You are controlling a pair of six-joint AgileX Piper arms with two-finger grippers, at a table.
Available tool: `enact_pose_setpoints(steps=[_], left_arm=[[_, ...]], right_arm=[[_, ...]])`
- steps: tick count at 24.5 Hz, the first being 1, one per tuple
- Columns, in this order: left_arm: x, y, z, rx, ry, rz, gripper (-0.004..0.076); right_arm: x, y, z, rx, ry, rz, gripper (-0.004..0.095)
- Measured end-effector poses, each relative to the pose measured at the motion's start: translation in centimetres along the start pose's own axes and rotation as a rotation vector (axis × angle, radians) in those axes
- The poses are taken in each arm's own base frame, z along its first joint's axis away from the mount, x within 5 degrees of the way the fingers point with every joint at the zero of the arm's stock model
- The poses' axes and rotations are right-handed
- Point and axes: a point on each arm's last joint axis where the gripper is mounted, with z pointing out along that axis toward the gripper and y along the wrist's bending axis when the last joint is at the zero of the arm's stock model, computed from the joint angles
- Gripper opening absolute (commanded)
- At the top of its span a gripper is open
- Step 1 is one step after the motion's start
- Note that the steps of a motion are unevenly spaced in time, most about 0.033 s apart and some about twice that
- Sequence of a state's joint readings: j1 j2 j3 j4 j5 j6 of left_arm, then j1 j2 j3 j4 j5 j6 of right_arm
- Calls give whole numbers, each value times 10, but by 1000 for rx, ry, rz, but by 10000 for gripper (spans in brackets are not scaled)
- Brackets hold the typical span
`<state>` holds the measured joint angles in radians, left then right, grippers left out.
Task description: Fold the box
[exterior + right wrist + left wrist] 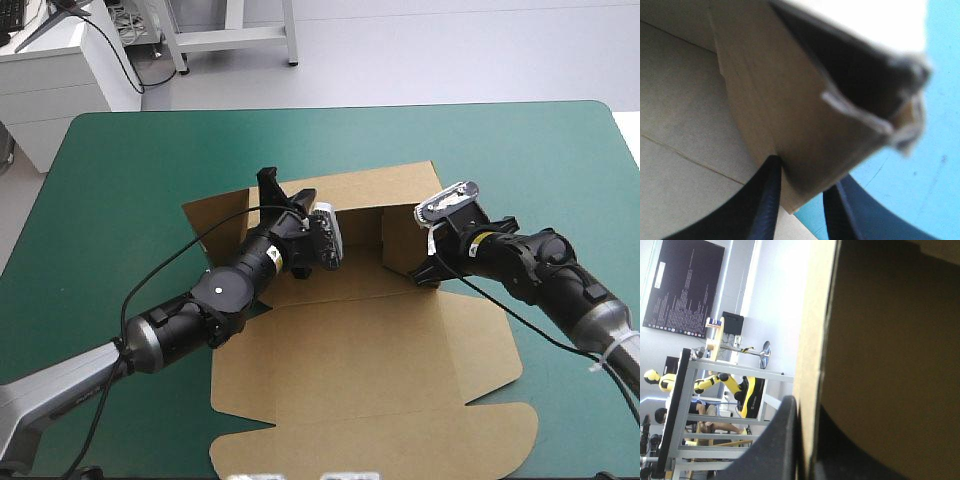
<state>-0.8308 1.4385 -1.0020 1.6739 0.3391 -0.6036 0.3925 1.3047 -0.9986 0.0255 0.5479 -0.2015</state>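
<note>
The brown box lies mid-table, its base and lid flat, its far wall raised. My left gripper is at the raised far wall, which stands between the fingers as an upright board edge; the gripper is shut on it. My right gripper is at the right side wall. That wall's lower corner sits between the two black fingers, and the gripper is closing on it. A fingertip shows beside the board in both wrist views.
The lid's rounded flap reaches close to the table's front edge. The teal-green cover shows on both sides of the box and beyond its far wall. The left arm lies across the box's left flap.
</note>
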Motion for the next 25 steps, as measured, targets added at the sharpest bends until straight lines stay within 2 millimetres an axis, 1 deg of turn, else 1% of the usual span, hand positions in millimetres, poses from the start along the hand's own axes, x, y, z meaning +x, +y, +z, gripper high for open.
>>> enact_pose_setpoints(steps=[1, 4, 5, 7, 10, 12, 20, 21, 23, 25], left_arm=[[-1, 0, 0, 5, -7, 0, -8], [-1, -1, 0, 13, -16, -4, -8], [0, -1, 1, 14, -11, -11, -8], [1, -1, 1, 18, -7, -27, -8], [0, -1, 1, 24, -13, -32, -8], [0, -2, 1, 27, -16, -32, -8], [0, -2, 1, 30, -19, -32, -8], [0, -2, 1, 30, -19, -31, 8], [0, -2, 1, 32, -22, -31, 79], [-2, -3, 1, 45, -43, -30, 213]], right_arm=[[1, 0, 3, 2, 9, -5, 205], [4, 0, 19, -2, 54, -12, 36], [4, 0, 20, -1, 51, -5, -21], [4, -1, 22, 6, 48, 43, -18], [4, -6, 22, 62, 45, 140, -18], [4, -8, 22, 86, 39, 169, -18], [3, -9, 22, 100, 26, 191, -17], [2, -9, 22, 101, 23, 197, -17], [2, -10, 21, 109, 14, 224, -17], [1, -11, 22, 129, 6, 250, -17]])
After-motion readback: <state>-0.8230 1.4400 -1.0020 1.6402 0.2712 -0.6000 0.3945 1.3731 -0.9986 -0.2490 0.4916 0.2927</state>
